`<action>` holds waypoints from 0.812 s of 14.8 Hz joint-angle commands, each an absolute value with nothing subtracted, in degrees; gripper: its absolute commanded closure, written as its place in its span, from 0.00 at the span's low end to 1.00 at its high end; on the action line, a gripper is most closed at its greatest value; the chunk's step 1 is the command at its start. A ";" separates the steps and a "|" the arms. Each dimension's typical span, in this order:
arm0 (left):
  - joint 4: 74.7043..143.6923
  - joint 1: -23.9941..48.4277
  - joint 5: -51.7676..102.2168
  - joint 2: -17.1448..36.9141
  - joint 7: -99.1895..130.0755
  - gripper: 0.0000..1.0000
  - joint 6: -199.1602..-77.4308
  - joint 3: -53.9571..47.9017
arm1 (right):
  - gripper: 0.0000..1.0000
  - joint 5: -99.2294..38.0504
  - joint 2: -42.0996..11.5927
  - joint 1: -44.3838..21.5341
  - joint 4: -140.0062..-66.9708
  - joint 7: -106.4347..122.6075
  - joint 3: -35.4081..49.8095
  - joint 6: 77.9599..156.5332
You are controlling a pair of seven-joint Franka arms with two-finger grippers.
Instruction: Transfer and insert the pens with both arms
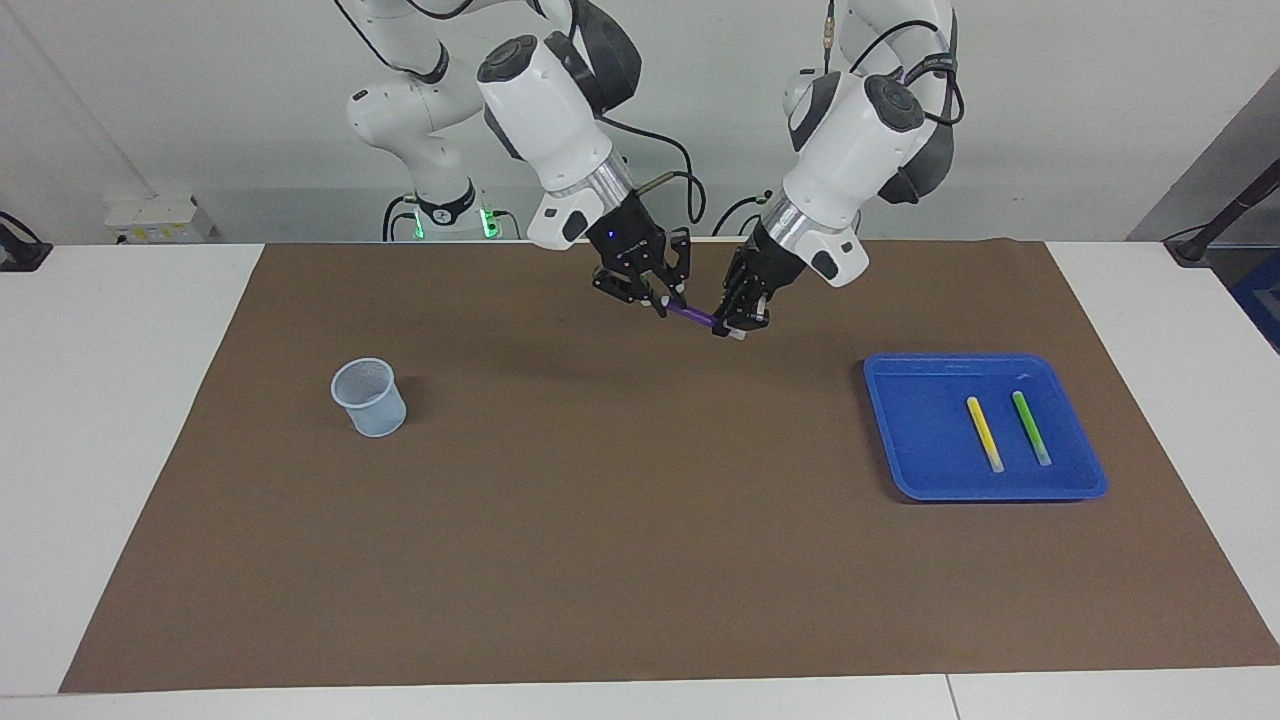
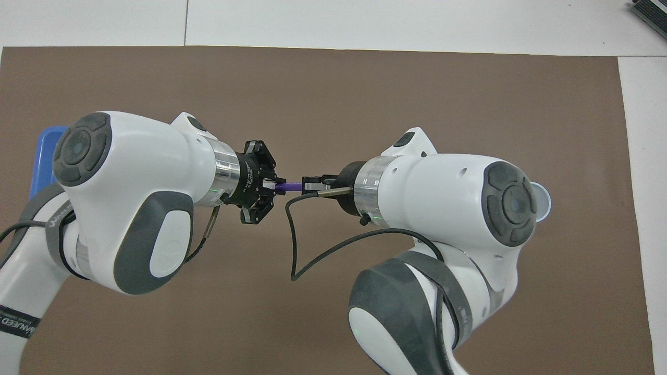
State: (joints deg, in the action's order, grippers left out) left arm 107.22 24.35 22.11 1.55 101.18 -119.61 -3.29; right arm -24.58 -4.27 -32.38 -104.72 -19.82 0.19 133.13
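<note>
1. Two grippers meet up in the air over the middle of the brown mat [image 1: 600, 520], w/ one purple pen [image 1: 694, 317] between them.
2. Left gripper [image 1: 737, 325] is clamped tight on the pen's pale cap end. Its arm comes from the end of the table where the tray is.
3. Right gripper [image 1: 664, 297] has its fingers around the pen's purple end, nearly closed on it. Can't tell if it grips for real yet.
4. Purple pen is off the table, a bit tilted, w/ the cap end lower. From above only a short purple bit shows between the 2 grippers.
5. Blue tray [image 1: 900, 440] sits on the mat toward the left arm's end. Yellow pen [image 1: 984, 432] & green pen [image 1: 1030, 426] lie in it side by side, not touching, pale ends pointing away from the robots.
6. Small pale cup [image 1: 369, 397] stands upright on the mat toward the right arm's end, well apart from the tray.
</note>
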 commanded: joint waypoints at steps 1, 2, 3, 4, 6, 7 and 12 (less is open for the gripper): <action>109.33 25.83 24.95 -0.26 100.37 1.00 -123.30 -2.99 | 0.97 -24.96 -4.48 -31.82 -104.68 -19.34 0.44 132.63; 109.77 25.93 25.92 -0.35 100.37 1.00 -124.44 -2.99 | 1.00 -24.96 -4.57 -31.73 -104.59 -19.42 0.44 132.19; 110.04 26.19 26.28 -0.35 100.37 1.00 -125.58 -2.99 | 1.00 -24.96 -4.57 -31.82 -104.59 -19.51 0.44 132.36; 110.47 27.24 26.37 -0.35 100.46 1.00 -126.55 -2.99 | 1.00 -25.31 -4.57 -31.73 -104.59 -19.60 0.44 132.10; 110.92 27.42 26.37 -0.44 100.46 1.00 -127.79 -3.08 | 1.00 -25.75 -4.57 -31.64 -104.33 -22.39 0.44 131.92; 110.92 27.86 26.63 -0.35 100.55 1.00 -128.05 -2.99 | 1.00 -25.75 -4.57 -31.64 -104.24 -23.37 0.44 131.84; 110.83 29.61 27.51 -0.26 100.46 1.00 -129.72 -2.99 | 1.00 -25.66 -4.57 -31.55 -103.89 -23.03 0.35 131.13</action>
